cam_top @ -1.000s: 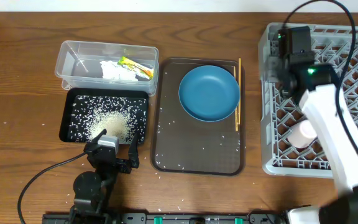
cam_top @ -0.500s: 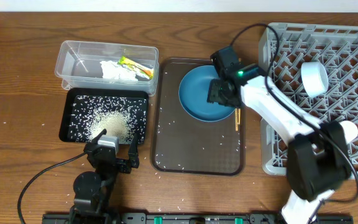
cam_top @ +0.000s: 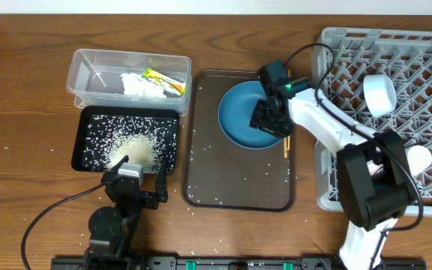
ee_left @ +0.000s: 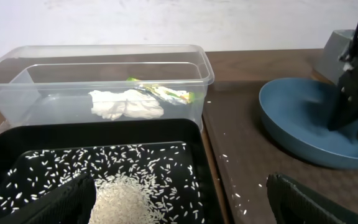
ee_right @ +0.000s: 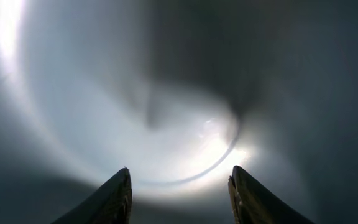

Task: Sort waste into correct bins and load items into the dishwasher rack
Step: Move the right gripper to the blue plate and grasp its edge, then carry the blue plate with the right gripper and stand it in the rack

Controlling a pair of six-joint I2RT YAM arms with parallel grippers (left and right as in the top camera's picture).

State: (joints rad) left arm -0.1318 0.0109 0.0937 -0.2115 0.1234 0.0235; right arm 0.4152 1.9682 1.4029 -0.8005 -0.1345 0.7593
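Observation:
The large dark blue dish lies on the brown serving tray. My right gripper is low over the dish's right side; in the right wrist view its fingers are open with the dish's inside filling the frame. Chopsticks lie along the dish's right edge, partly under the arm. My left gripper is open and empty at the near edge of the black tray, which holds rice. The clear tub holds the napkin and wrapper. The light blue bowl is out of view.
The grey dishwasher rack stands at the right with a whitish cup and a small pale pink cup in it. Loose rice grains are scattered on the brown tray and the table front. In the left wrist view the dish sits right of the tub.
My right arm swung from over the rack to the blue dish, then settled lower on its right side; the dish shifted slightly right. The left arm has not moved.

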